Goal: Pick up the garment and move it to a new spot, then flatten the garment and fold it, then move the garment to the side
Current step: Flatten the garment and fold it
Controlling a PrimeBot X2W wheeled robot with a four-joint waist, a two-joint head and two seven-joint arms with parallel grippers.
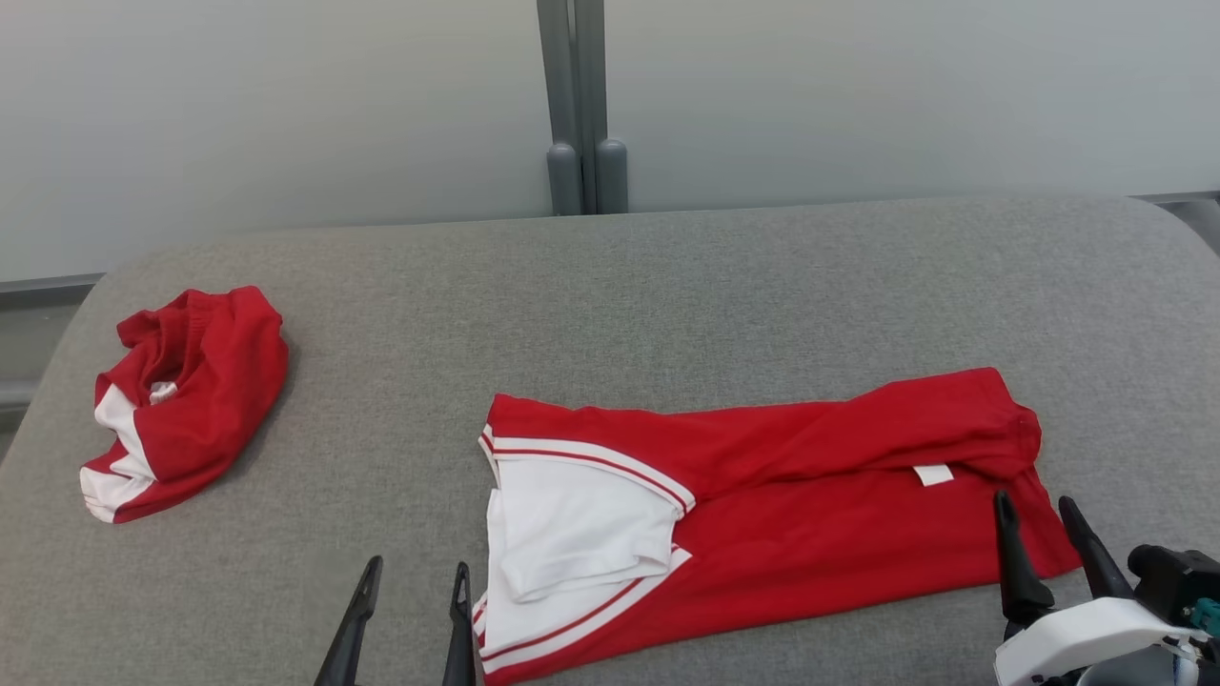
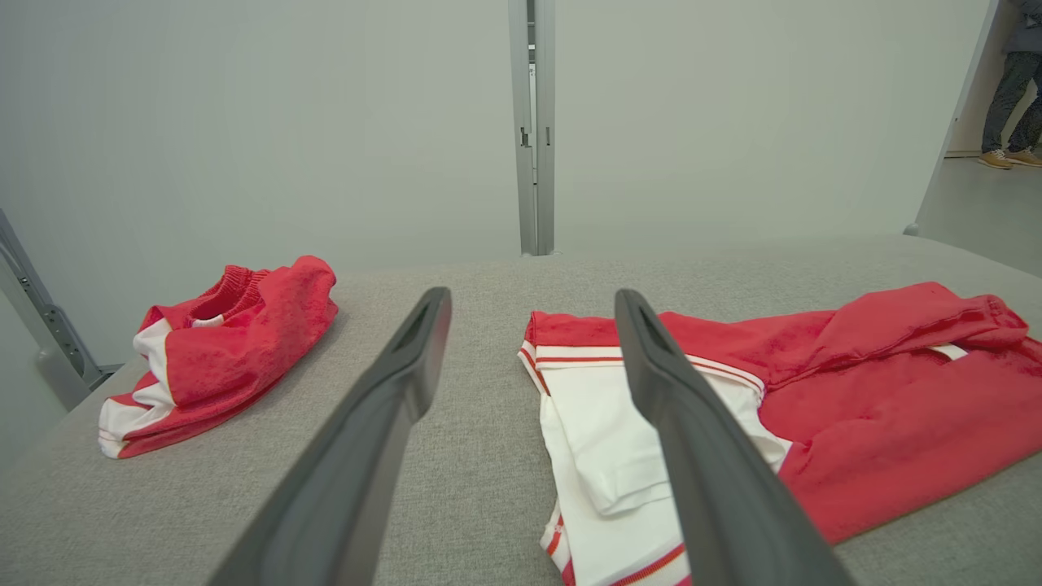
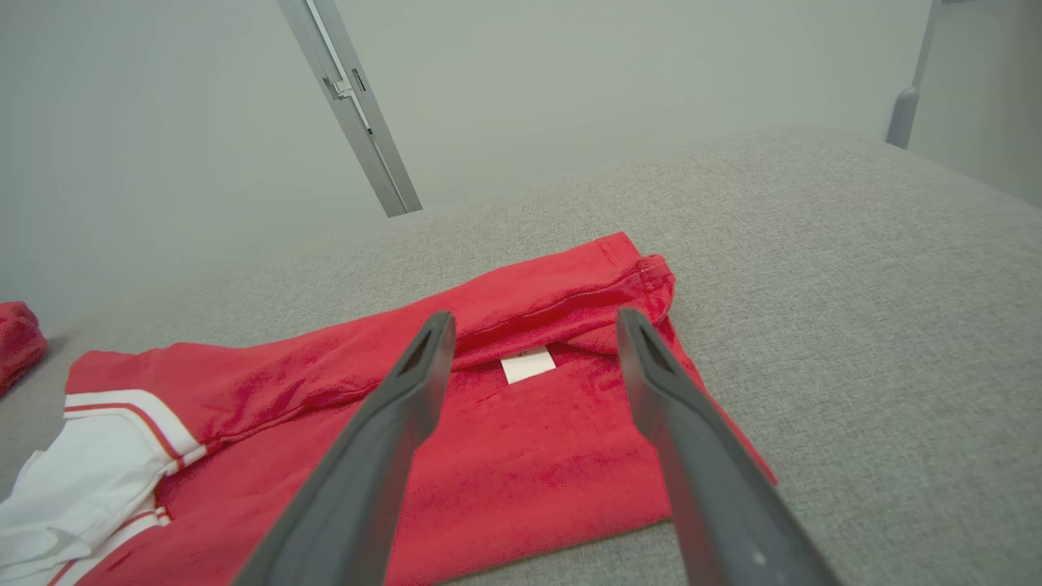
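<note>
Where the head view's bottom edge cuts in, the left claw (image 1: 418,567) shows as two dark fingers and the right claw (image 1: 1033,499) as fingers on part of a white wrist. Both stand wide apart and hold nothing. Between them the garment (image 1: 791,476), red with white striped panels, lies spread on the grey tabletop (image 1: 667,286), and its near left corner reaches the picture's edge. Its far layer is folded over and hides what lies beneath. A small white label (image 1: 932,474) peeks out there, its print too small to read. The right claw's fingertips overlap the garment's right end, but hover above it without contact. Well apart on the left lies a crumpled red-and-white bundle (image 1: 186,400). A grey post (image 1: 583,105) splits the pale wall behind. In the left wrist view a person's legs (image 2: 1009,89) are cut off above.
</note>
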